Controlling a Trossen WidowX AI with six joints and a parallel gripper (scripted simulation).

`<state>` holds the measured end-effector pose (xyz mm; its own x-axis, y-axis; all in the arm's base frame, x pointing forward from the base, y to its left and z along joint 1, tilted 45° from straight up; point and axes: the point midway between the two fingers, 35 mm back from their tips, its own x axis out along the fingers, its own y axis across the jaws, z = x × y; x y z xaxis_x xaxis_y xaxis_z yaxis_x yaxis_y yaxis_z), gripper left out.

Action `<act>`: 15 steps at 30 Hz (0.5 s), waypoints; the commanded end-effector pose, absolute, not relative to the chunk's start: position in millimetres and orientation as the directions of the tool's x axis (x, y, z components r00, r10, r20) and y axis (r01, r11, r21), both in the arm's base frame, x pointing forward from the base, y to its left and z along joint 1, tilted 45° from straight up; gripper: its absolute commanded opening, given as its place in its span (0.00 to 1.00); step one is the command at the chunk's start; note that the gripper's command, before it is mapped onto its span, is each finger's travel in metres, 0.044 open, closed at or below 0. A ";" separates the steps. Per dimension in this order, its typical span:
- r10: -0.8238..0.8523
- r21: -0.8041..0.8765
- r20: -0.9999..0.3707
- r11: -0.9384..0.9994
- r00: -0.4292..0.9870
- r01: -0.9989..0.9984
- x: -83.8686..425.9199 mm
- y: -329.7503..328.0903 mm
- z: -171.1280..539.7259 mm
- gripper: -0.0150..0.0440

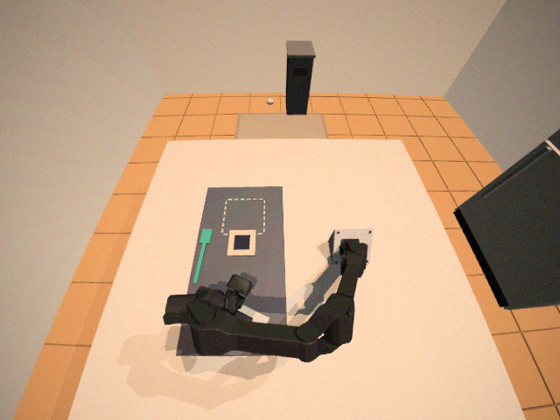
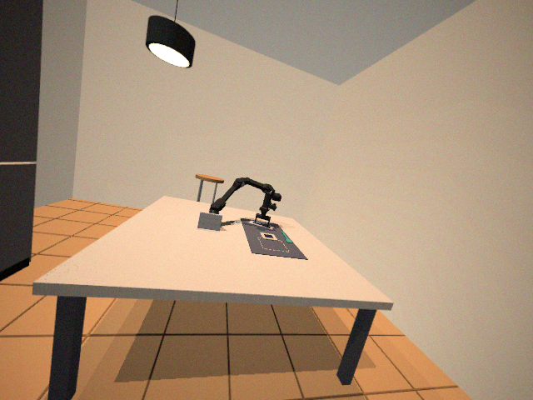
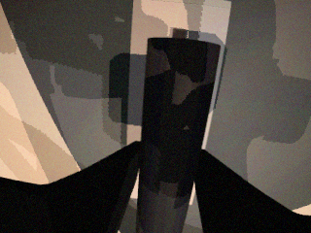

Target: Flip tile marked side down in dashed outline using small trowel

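The tile is cream with a dark square facing up. It lies flat on the grey mat, against the near edge of the dashed outline. The small trowel has a dark round handle and a pale flat blade. My gripper is shut on the trowel's handle, low over the near part of the mat. In the top view the arm hides the fingertips and part of the trowel.
A green spatula-like tool lies along the mat's left side in the top view, left of the tile. The arm's pale base block stands on the table, beside the mat.
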<state>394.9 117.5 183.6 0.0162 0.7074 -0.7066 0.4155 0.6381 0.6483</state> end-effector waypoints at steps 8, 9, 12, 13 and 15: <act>0.707 0.511 -0.707 0.498 0.013 0.701 394.4 117.8 182.9 0.47; 0.707 0.496 -0.707 0.483 0.013 0.722 394.4 117.8 182.9 0.47; 0.707 0.448 -0.707 0.434 0.013 0.781 394.4 117.8 182.9 0.47; 0.707 0.432 -0.707 0.417 0.013 0.800 394.4 117.8 182.9 0.47; 0.707 0.397 -0.707 0.382 0.013 0.834 394.4 117.8 182.9 0.47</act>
